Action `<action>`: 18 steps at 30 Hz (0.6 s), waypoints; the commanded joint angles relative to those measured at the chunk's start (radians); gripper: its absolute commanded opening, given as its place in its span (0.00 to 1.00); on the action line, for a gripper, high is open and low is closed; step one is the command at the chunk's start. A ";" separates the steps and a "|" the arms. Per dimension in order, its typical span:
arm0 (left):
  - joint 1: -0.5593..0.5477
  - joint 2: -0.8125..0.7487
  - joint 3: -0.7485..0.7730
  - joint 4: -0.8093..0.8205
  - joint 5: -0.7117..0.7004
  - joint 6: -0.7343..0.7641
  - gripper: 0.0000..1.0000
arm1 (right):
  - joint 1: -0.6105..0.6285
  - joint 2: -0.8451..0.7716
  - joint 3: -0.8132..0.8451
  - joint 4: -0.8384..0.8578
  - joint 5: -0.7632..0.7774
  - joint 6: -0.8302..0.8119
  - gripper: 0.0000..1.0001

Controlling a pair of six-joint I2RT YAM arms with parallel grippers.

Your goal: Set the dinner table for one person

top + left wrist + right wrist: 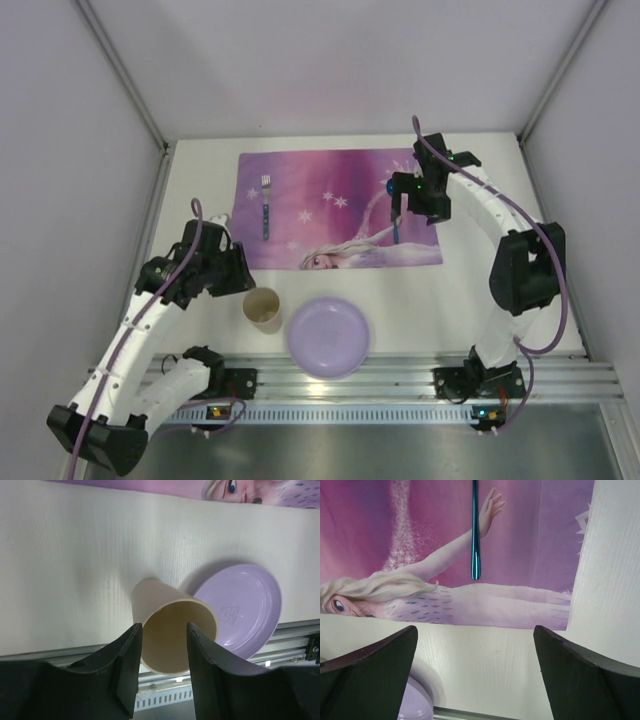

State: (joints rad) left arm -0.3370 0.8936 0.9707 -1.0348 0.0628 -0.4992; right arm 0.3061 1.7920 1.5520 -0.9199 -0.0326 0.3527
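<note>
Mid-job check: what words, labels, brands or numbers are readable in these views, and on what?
No text is readable in any view.
The round lilac plastic plate: small embossed mark at its centre, too blurred to read.
The purple-pink cartoon-printed placemat: figure and snowflakes only, no words visible.
The beige tapered cup: no marking visible.

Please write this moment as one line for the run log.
left pincer: open, near beige cup | right pincer: open over placemat | fork, teal utensil: on placemat | cup, purple plate: off placemat

No legible text anywhere. The plate [242, 605] carries a small embossed mark at centre, too faint to read. The placemat [320, 190] print is pictures only.
</note>
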 commanded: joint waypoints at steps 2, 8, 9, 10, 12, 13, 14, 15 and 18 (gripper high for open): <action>-0.005 -0.042 -0.041 -0.080 -0.024 -0.021 0.46 | 0.011 -0.005 0.042 -0.002 -0.020 0.002 1.00; -0.005 -0.096 -0.089 -0.079 -0.003 -0.047 0.45 | 0.011 -0.040 -0.018 0.009 -0.006 -0.003 1.00; -0.005 -0.097 -0.093 -0.079 -0.006 -0.055 0.45 | 0.010 -0.046 -0.042 0.013 -0.004 -0.001 1.00; -0.004 -0.097 -0.098 -0.082 -0.009 -0.059 0.45 | 0.010 -0.058 -0.056 0.018 -0.004 -0.003 1.00; -0.005 -0.087 -0.116 -0.082 -0.008 -0.071 0.45 | 0.007 -0.068 -0.091 0.030 -0.004 0.003 1.00; -0.005 -0.082 -0.124 -0.077 -0.012 -0.076 0.43 | 0.005 -0.077 -0.102 0.035 -0.004 0.005 1.00; -0.005 -0.070 -0.133 -0.071 -0.011 -0.081 0.42 | 0.007 -0.083 -0.118 0.035 -0.004 0.008 1.00; -0.005 -0.067 -0.151 -0.065 -0.018 -0.082 0.41 | 0.002 -0.091 -0.122 0.036 -0.004 0.009 1.00; -0.007 -0.038 -0.174 -0.050 -0.046 -0.098 0.35 | -0.002 -0.102 -0.130 0.036 -0.003 0.006 1.00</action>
State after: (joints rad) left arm -0.3378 0.8360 0.8192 -1.0920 0.0441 -0.5652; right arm 0.3054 1.7641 1.4151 -0.9081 -0.0422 0.3527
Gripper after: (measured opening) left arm 0.369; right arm 0.996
